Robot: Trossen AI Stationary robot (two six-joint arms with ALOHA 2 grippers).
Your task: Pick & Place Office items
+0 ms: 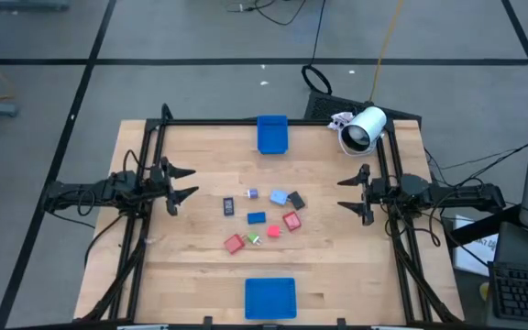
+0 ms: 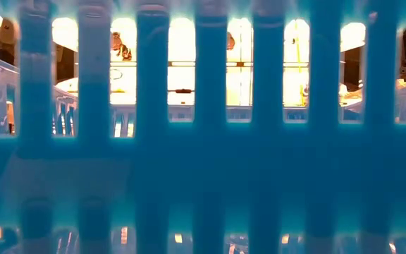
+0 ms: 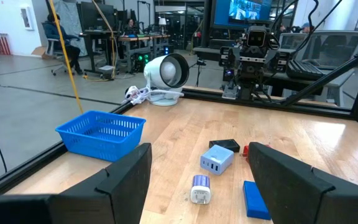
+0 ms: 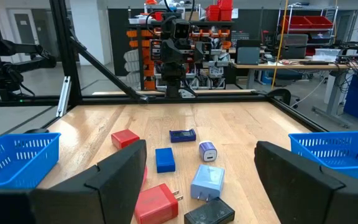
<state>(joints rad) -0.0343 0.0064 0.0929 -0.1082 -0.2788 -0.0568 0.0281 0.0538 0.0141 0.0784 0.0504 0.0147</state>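
The office items lie loose at the table's middle: a dark piece (image 1: 229, 205), a purple cube (image 1: 252, 194), a light blue block (image 1: 279, 197), a second dark piece (image 1: 296, 200), a blue block (image 1: 257, 218), red blocks (image 1: 291, 221) (image 1: 235, 243) and a green bit (image 1: 254, 239). Each rests flat on the wood. My left gripper (image 1: 180, 183) is open and empty, left of the items. My right gripper (image 1: 346, 192) is open and empty, right of them. The right wrist view shows the purple cube (image 4: 207, 151) and the blue block (image 4: 165, 159) ahead of the fingers.
One blue tray (image 1: 271, 134) stands at the far edge's middle, another (image 1: 270, 298) at the near edge's middle; the latter's lattice wall (image 2: 203, 141) fills the low view. A white cylindrical device (image 1: 363, 128) lies at the far right corner. Black frame rails (image 1: 154, 156) run along the table's sides.
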